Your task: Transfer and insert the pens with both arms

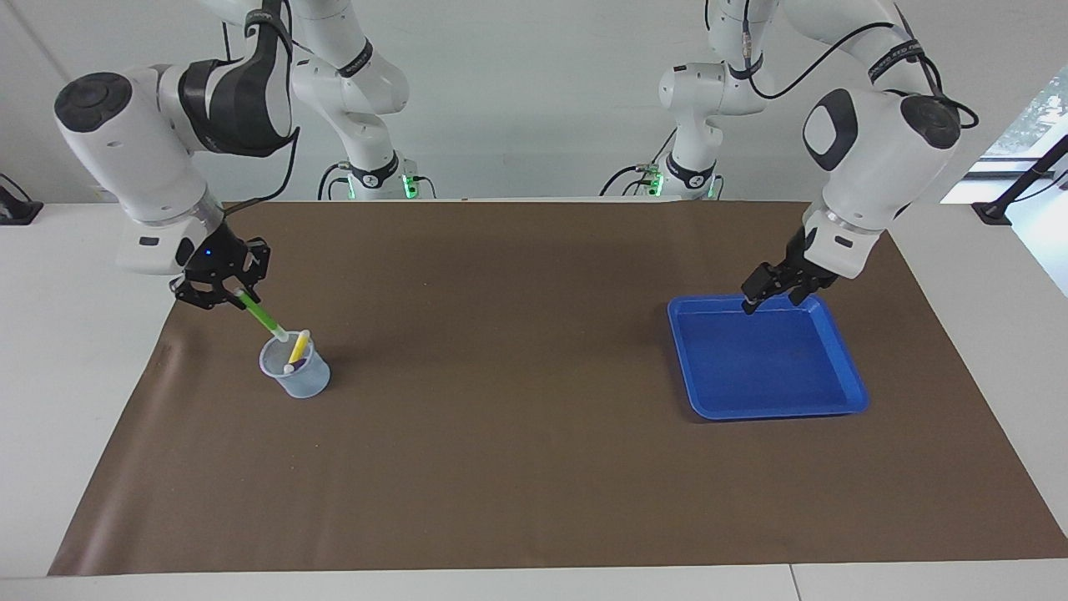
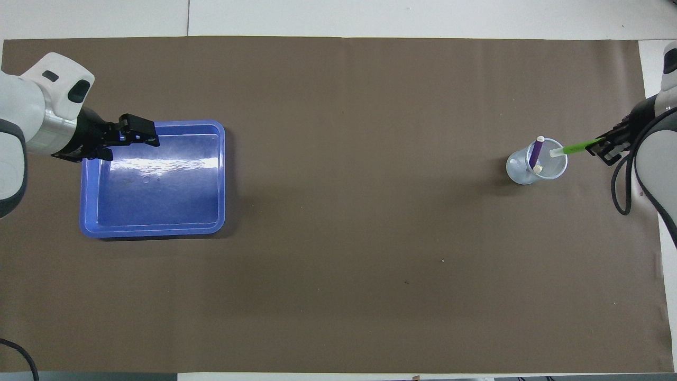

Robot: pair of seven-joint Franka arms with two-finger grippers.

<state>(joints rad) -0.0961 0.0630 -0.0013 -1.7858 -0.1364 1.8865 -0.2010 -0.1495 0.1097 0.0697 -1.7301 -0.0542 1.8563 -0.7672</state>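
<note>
My right gripper (image 1: 236, 294) is shut on the green pen (image 1: 263, 317) and holds it slanted, pale tip down. The tip is at the rim of the clear cup (image 1: 294, 367), on its side toward the right arm. The cup stands on the mat at the right arm's end. In the overhead view the green pen (image 2: 574, 148) reaches from my right gripper (image 2: 603, 143) to the cup (image 2: 535, 168). The yellow pen (image 1: 298, 349) and the purple pen (image 2: 537, 151) stand in the cup. My left gripper (image 1: 768, 296) is open and empty over the blue tray.
The blue tray (image 1: 843, 392) lies on the brown mat (image 1: 501, 417) at the left arm's end and holds nothing; it also shows in the overhead view (image 2: 222, 180). The bases of my two white arms (image 1: 367, 167) (image 1: 684, 159) stand at the robots' edge of the table.
</note>
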